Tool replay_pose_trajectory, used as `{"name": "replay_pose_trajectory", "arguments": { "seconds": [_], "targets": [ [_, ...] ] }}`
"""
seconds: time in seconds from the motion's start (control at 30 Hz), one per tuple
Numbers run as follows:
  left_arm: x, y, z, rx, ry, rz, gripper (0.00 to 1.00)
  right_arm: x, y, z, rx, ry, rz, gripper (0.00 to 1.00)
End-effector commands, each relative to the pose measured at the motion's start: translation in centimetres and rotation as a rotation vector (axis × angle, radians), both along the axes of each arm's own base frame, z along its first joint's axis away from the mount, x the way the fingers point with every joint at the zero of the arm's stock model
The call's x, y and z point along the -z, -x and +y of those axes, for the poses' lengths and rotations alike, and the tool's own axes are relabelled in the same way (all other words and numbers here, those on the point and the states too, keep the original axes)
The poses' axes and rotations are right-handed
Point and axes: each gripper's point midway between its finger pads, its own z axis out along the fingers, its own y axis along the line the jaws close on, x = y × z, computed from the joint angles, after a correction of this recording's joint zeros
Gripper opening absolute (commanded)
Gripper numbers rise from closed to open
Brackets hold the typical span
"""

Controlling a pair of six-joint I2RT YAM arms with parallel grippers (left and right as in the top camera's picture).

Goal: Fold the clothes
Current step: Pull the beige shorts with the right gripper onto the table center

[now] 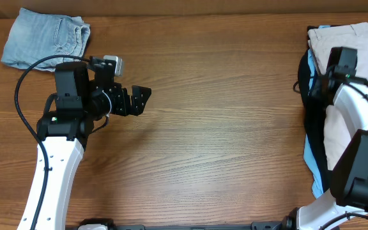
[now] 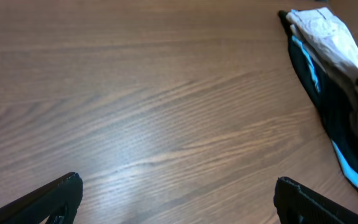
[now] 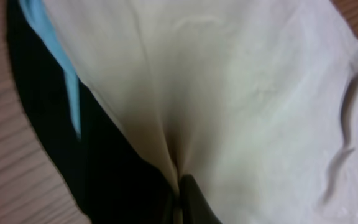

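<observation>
**Left side.** One pair of faded light-blue denim shorts [image 1: 46,38] lies at the far left corner of the brown wooden table [image 1: 222,128]. It is gathered into a compact, roughly rectangular bundle. I judge this item folded and set aside. Nothing touches it.

**Left arm.** The left gripper [image 1: 138,100] hovers over bare wood, just right of the denim and apart from it. In its wrist view both fingers [image 2: 61,196] stand wide apart with only table grain between them. It is released and holds nothing.

**Centre.** This stretch of table carries no garment.

**Right side.** The unfolded clothes lie in a heap along the right edge. One pair of pale beige cotton shorts [image 1: 356,41] is on top. A black garment with light-blue panels [image 1: 313,121] lies beneath it and shows along the heap's left margin. The right gripper [image 3: 182,199] is down on this heap. Its wrist view is blurred, but the beige cloth draws into a crease that runs straight to the fingertips. The jaws therefore appear clenched on a pinch of the beige shorts near their edge over the black cloth.

**Progress.** One garment is done. The beige shorts are in hand but not yet on the working area. The black garment is untouched. I judge the task to be well short of halfway.

**Count.**
- Denim shorts: one.
- Beige shorts: one visible.
- Black-and-blue garments: at least one. The arm covers part of the heap, so I cannot tell whether more lie under it.
- Grippers: two.
</observation>
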Motion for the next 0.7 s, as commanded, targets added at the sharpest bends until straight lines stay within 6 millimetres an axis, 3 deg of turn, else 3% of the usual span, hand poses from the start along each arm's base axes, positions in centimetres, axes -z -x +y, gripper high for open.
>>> {"name": "replay_pose_trajectory", "arguments": {
  "seconds": [0.0, 0.07, 0.13, 0.27, 0.4, 0.53, 0.57, 0.6, 0.67],
  "targets": [
    [-0.9, -1.1, 1.1, -0.046, -0.056, -0.050, 1.00, -5.9, -3.0, 2.5, -0.073, -0.096, -0.118, 0.04],
    [-0.8, -1.3, 1.5, -0.068, -0.075, -0.051, 1.00, -7.6, -3.0, 3.8, -0.106, -0.144, -0.114, 0.04],
    [-0.8, -1.5, 1.9, -0.083, -0.088, -0.057, 1.00, -9.9, -2.5, 6.6, -0.179, -0.210, -0.076, 0.04],
    [-1.4, -2.1, 2.4, -0.109, -0.085, -0.085, 1.00, -12.1, -1.0, 13.0, -0.316, -0.306, 0.001, 0.04],
    [-1.8, -2.6, 3.8, -0.161, -0.068, -0.091, 1.00, -12.2, 0.7, 21.5, -0.507, -0.407, 0.082, 0.04],
    [-1.8, -2.9, 5.7, -0.210, -0.071, -0.094, 1.00, -11.9, 3.9, 29.8, -0.708, -0.462, 0.170, 0.04],
    [-1.8, -2.9, 6.6, -0.233, -0.072, -0.094, 1.00, -11.9, 5.8, 33.5, -0.802, -0.490, 0.209, 0.04],
    [-1.8, -2.9, 6.9, -0.239, -0.073, -0.093, 1.00, -11.9, 6.6, 34.7, -0.835, -0.498, 0.221, 0.04],
    [-1.8, -3.0, 7.9, -0.265, -0.075, -0.093, 1.00, -12.0, 9.5, 39.1, -0.957, -0.528, 0.264, 0.04]
  ]
}}
